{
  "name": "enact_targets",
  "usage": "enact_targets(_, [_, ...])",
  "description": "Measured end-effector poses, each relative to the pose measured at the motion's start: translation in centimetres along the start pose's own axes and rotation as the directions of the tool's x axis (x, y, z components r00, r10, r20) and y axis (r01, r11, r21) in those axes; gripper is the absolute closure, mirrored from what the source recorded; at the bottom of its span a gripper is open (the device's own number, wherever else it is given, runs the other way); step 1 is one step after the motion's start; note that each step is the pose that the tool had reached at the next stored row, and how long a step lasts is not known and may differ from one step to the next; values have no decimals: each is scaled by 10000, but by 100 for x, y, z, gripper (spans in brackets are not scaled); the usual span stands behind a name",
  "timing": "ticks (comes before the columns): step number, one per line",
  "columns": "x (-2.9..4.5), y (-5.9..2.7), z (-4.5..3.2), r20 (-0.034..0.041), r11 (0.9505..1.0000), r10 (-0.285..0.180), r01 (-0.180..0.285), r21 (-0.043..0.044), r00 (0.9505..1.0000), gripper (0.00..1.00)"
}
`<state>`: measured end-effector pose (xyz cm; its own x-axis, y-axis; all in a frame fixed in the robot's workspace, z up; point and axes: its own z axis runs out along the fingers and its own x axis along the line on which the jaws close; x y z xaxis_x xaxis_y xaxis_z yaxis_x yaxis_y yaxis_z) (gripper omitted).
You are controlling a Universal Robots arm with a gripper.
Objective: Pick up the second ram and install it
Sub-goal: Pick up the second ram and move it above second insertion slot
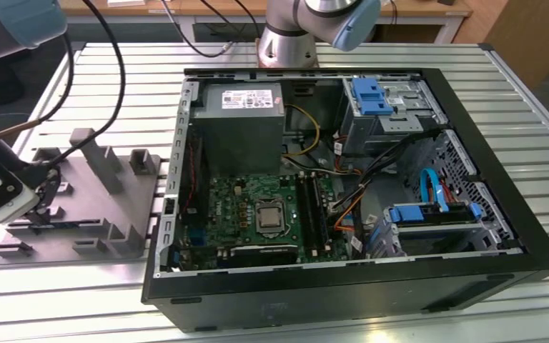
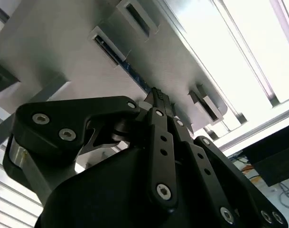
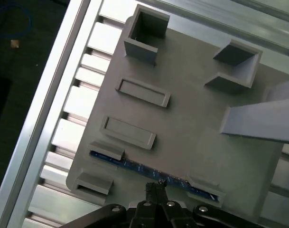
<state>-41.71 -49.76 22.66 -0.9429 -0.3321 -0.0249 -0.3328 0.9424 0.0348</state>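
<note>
We see the gripper (image 3: pixel 156 186) pinched shut mid-length on the ram (image 3: pixel 130 165), on edge in the tray (image 3: pixel 191 109); likely light, stiff, fragile, so grip the board's faces, not its contacts.

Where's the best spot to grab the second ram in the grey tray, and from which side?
Probably grip the second ram by its long upper edge near mid-length, coming down from above the grey tray. It stands on edge, both ends tucked into holders, so only the middle stretch is free; its thin flat faces suit a pinch across them. The gripper sits there.
</note>
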Motion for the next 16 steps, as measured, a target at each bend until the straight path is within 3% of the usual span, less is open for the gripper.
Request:
enact_targets(6, [0,0,2,-32,9953,-971,970,-26,9953,90])
enact_targets(16, [0,0,4,-69,9762,-2167,2167,-62,9762,90])
